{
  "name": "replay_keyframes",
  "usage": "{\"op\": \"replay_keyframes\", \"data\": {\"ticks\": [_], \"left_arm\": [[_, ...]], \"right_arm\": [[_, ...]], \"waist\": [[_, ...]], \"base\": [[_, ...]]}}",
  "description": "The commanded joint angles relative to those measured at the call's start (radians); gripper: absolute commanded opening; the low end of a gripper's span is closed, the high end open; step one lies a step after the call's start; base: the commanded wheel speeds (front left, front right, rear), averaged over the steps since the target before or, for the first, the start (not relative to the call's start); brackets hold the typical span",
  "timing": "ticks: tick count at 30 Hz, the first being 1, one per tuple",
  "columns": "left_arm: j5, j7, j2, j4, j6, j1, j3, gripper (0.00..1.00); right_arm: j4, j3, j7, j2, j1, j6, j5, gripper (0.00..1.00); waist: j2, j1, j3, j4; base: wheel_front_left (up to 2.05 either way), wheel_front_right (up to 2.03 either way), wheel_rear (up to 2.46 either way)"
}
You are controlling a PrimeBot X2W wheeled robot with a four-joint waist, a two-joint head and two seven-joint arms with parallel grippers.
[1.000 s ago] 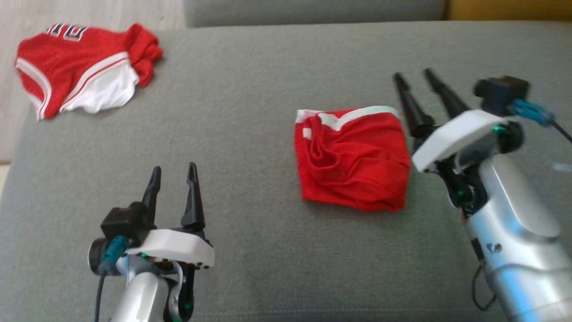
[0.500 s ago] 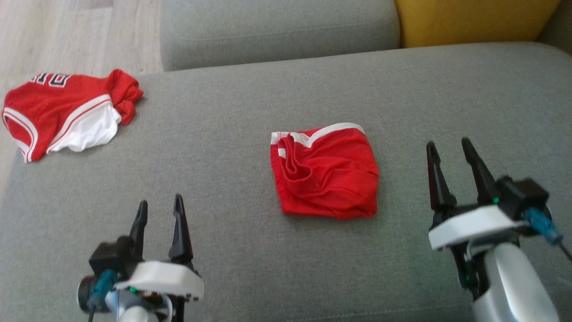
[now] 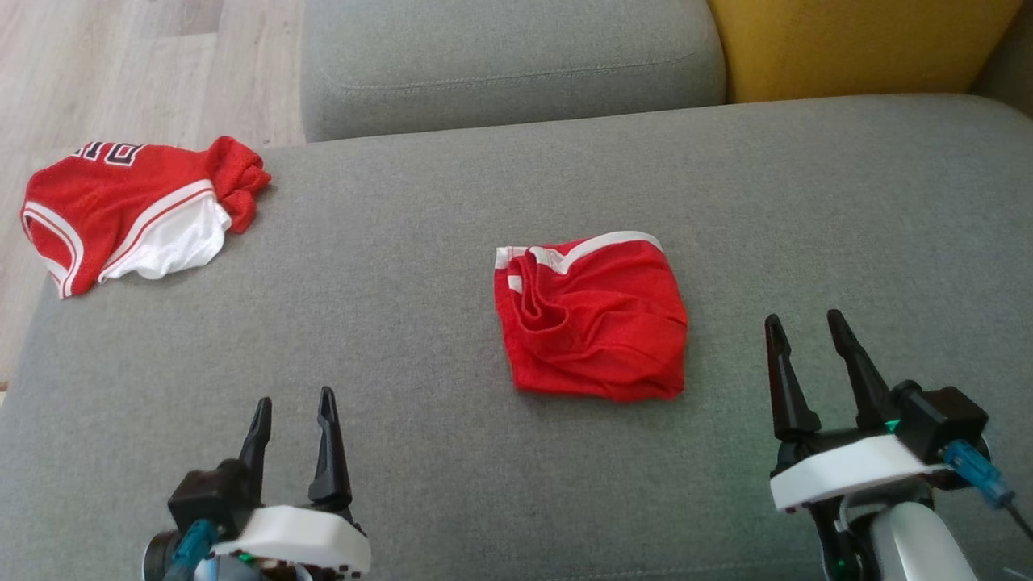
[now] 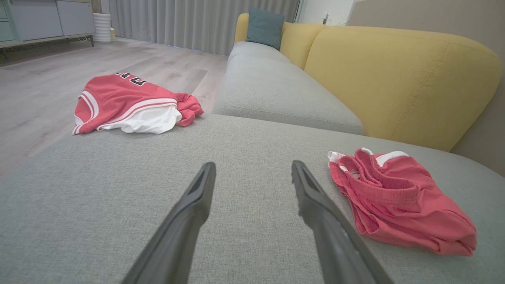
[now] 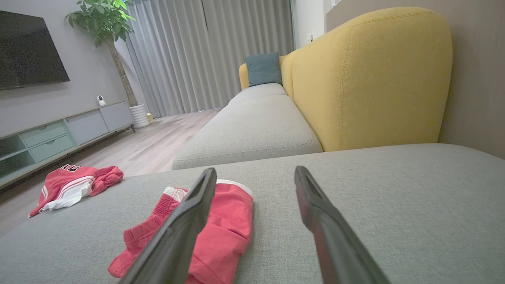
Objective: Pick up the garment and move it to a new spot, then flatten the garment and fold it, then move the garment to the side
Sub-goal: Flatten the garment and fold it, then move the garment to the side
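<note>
Grey sofa seat | red shorts centred | floor seemingly wood

LIVING ROOM AT HOME: A long sofa with grey seats and a mustard-yellow backrest runs toward 12 o'clock in the right wrist view, with a teal cushion propped at its far end. Floor-length grey curtains hang behind it. At 10 o'clock a dark television is mounted on the wall above a low cabinet with pale green drawers. A leafy potted plant stands at 11 o'clock beside the curtains. Light wood flooring stretches between sofa and cabinet.
</note>
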Motion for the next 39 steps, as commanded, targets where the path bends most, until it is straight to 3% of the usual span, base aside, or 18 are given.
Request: {"op": "replay_keyframes", "data": {"ticks": [1,18,23,27,39], "left_arm": [[0.014,-0.012,-0.004,-0.036,0.003,-0.027,0.031,1.00],[0.010,-0.012,-0.005,-0.031,0.008,-0.024,0.012,1.00],[0.009,-0.012,-0.005,-0.038,0.011,-0.036,0.000,1.00],[0.009,-0.012,-0.005,-0.044,0.011,-0.058,-0.012,1.00],[0.009,-0.012,-0.005,-0.041,0.015,-0.143,-0.034,1.00]], "right_arm": [[-0.038,0.030,-0.002,-0.002,-0.032,-0.001,0.004,1.00],[-0.027,0.011,0.038,-0.002,-0.042,-0.001,-0.009,1.00],[-0.018,-0.041,0.155,-0.004,-0.103,-0.001,-0.042,1.00],[-0.008,-0.057,0.292,-0.045,-0.181,-0.001,-0.021,1.00],[0.155,0.028,0.576,-0.154,-0.373,-0.001,0.203,1.00]], "waist": [[0.0000,0.0000,-0.002,0.003],[0.0000,0.0000,0.008,0.016],[0.0000,0.0000,0.043,0.032],[0.0000,0.0000,0.096,0.054],[0.0000,0.0000,0.253,0.143]], "base": [[0.00,0.00,0.00],[0.00,0.00,0.00],[0.00,0.00,0.00],[0.00,0.00,0.00],[0.00,0.00,0.00]]}}
